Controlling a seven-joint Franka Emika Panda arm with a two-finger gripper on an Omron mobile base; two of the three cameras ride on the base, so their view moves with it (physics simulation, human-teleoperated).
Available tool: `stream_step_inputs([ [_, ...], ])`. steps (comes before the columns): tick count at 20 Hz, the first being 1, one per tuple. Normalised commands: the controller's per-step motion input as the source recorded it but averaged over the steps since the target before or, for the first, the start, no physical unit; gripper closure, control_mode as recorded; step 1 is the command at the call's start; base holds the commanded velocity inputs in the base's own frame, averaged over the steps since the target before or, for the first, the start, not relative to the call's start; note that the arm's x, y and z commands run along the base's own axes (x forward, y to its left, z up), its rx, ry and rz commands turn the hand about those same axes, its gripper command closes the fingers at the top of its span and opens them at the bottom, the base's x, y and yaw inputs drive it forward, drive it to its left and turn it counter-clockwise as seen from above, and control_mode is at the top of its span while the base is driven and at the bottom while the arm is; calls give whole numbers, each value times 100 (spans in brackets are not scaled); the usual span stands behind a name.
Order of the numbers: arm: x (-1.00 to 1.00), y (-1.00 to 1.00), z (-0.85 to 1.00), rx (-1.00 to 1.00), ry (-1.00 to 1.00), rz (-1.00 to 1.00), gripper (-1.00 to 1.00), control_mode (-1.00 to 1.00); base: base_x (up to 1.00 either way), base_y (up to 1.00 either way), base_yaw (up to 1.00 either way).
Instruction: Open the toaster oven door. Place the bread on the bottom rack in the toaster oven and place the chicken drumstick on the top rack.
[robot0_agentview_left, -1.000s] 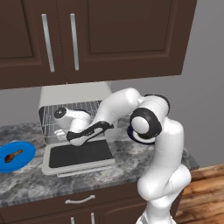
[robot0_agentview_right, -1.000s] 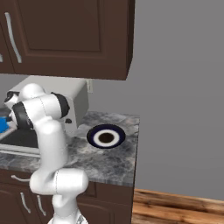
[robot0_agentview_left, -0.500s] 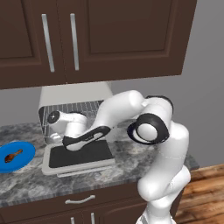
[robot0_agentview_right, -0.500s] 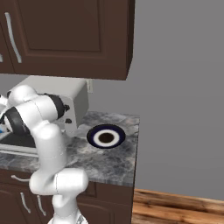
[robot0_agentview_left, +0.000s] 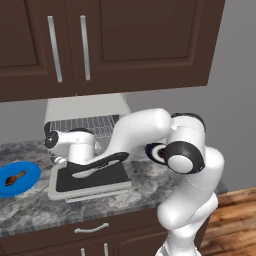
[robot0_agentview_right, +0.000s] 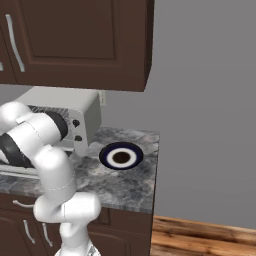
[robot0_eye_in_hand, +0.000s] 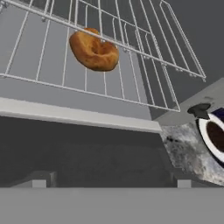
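The chicken drumstick (robot0_agentview_left: 15, 177) is the piece you have left to move, and it lies on the blue plate (robot0_agentview_left: 31, 172) at the left end of the counter (robot0_agentview_left: 150, 187), well apart from the toaster oven (robot0_agentview_left: 85, 107). Judge it as light and fairly firm, likely slick on the skin and uneven in shape: thick at one end, thin bone at the other. You'd do best to take it across the thick meaty part, where the jaws have something to bite on; the bone end could pivot or slide out.

The bread (robot0_eye_in_hand: 93, 49) already sits inside the oven, on a wire shelf that reads as the bottom rack (robot0_eye_in_hand: 48, 65); the hand view looks down at it through the top rack's bars. The toaster oven door (robot0_agentview_left: 92, 179) lies folded down flat on the counter, with the forearm stretched over it.

Your gripper (robot0_agentview_left: 59, 161) hangs at the oven mouth with its jaws spread wide and nothing between them.

Off to the right, a dark-rimmed white plate (robot0_agentview_right: 120, 156) rests on the counter beside the oven.

No brand, label or writing can be read anywhere: the oven's two black knobs (robot0_agentview_right: 76, 130) show no markings you can make out.
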Motion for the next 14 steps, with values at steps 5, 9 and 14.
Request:
stream_step_inputs([
  [5, -21, 0, 22, -20, -15, 39, -100, -100, 0, 0, 0],
  [9, -1, 0, 20, -14, -11, 37, -100, -100, 0, 0, 0],
  [14, 7, 0, 22, -7, -3, 15, -100, -100, 0, 0, 0],
])
